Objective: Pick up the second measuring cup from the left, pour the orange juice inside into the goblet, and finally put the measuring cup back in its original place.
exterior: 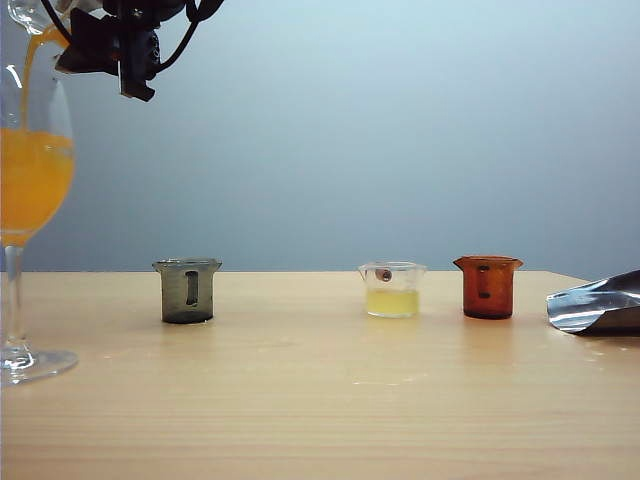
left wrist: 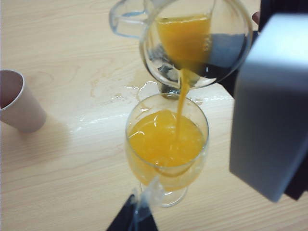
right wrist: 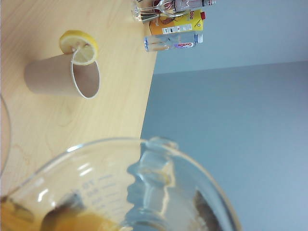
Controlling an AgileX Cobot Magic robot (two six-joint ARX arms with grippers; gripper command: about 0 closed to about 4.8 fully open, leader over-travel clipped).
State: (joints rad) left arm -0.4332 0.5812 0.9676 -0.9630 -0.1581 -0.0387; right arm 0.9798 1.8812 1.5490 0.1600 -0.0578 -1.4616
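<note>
Juice point(left wrist: 166, 137) is streaming out of the tipped measuring cup point(left wrist: 192, 43) into the goblet point(exterior: 30, 180), which sits at the bench's point(exterior: 320, 400) left edge, roughly half full of orange. Right pincer point(exterior: 115, 45) grasps the cup up above the goblet rim. Left pincer point(left wrist: 137, 219) hangs over the goblet; it's clenched. Further along the bench: grey cup point(exterior: 187, 290), clear cup point(exterior: 392, 289) with pale yellow liquid, orange cup point(exterior: 488, 286). Paper cup point(right wrist: 62, 76) with a lemon slice point(right wrist: 79, 47) stands nearby.

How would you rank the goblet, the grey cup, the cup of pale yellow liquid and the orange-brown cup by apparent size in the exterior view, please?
1. Goblet, though it stands nearest the camera.
2. Grey cup and orange-brown cup: too alike to rank.
3. Cup of pale yellow liquid.
</note>
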